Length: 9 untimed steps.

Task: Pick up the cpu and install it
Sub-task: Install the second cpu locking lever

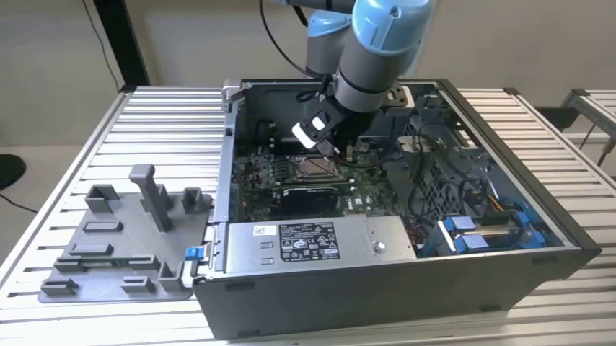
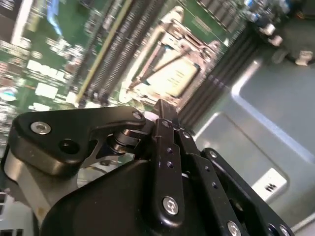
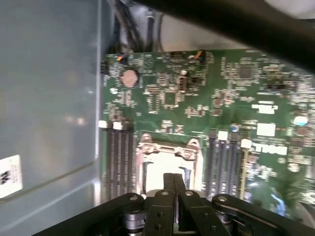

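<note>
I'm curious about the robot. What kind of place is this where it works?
Probably a workshop or lab bench for building computers. An open computer case lies on a ribbed metal table, its green motherboard showing, and a grey parts tray sits beside it. The robot's claw hangs over the board.

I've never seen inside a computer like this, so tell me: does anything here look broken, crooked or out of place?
Nothing stands out. The gripper hangs with fingers together over the motherboard's socket, where the cpu lies flat and square in its frame. No loose or damaged parts show.

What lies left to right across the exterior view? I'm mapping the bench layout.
Grey tray → power supply → blue drive brackets, with the arm above the socket.
</note>
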Each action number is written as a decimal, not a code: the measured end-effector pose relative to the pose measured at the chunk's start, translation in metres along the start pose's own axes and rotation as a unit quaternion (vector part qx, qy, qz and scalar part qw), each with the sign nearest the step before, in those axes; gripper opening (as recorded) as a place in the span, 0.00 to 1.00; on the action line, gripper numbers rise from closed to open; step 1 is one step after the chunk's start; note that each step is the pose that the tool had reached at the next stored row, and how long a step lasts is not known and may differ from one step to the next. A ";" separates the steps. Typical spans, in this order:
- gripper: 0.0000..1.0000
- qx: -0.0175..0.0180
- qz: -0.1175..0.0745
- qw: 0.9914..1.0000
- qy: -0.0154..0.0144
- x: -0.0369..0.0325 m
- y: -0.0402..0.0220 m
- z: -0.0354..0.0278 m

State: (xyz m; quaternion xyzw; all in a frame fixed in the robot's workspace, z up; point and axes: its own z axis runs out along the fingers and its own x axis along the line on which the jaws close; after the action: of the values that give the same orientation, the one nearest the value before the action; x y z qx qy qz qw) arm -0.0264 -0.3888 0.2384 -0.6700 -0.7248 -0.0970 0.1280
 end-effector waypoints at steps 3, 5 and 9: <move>0.00 0.002 0.002 1.000 -0.027 -0.0001 0.0000 -0.0001; 0.00 0.002 0.002 0.999 -0.039 0.0003 0.0000 -0.0012; 0.00 -0.007 0.000 0.998 -0.064 0.0007 -0.0019 -0.0016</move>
State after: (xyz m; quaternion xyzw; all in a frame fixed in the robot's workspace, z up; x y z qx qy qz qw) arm -0.0282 -0.3889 0.2402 -0.6760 -0.7305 -0.0589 0.0764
